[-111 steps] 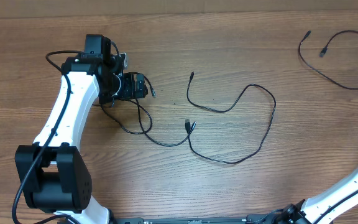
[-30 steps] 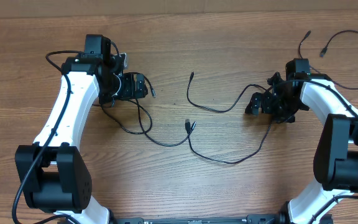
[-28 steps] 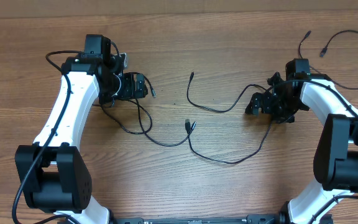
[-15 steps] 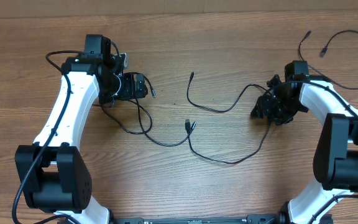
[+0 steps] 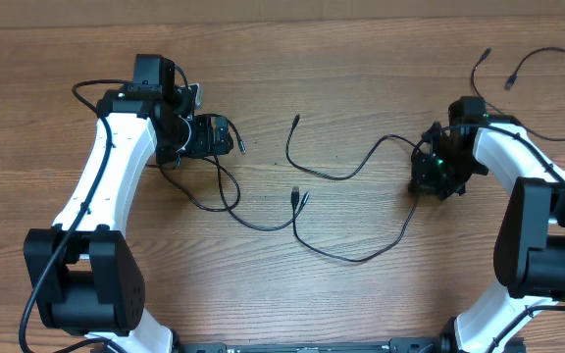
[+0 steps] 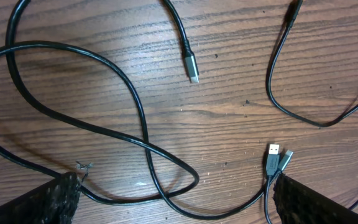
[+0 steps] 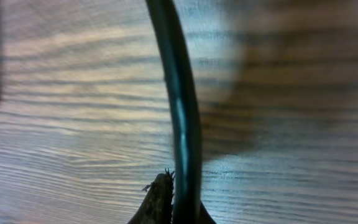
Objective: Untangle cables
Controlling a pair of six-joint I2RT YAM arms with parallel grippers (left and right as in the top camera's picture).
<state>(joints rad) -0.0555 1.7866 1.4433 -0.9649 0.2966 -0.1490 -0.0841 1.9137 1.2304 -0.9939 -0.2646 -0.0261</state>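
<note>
Thin black cables lie on the wooden table. A long cable (image 5: 346, 176) runs from a plug end (image 5: 295, 120) across to my right gripper (image 5: 428, 172), then curves down and back to a plug pair (image 5: 298, 199). My right gripper is shut on this cable; in the right wrist view the cable (image 7: 182, 118) rises from between the closed fingertips (image 7: 159, 202). A looped cable (image 5: 226, 201) that crosses itself lies below my left gripper (image 5: 231, 137), which is open and holds nothing. The left wrist view shows that loop (image 6: 135, 118), a silver-tipped plug (image 6: 192, 67) and the USB plugs (image 6: 273, 157) between its wide fingers (image 6: 45, 202).
Another thin cable (image 5: 514, 116) with small plug ends lies at the far right back corner, behind the right arm (image 5: 528, 196). The left arm (image 5: 106, 176) stretches along the table's left side.
My right gripper has closed on the long cable. That cable's bend and its far plug end shifted slightly left. The left arm has not moved.
</note>
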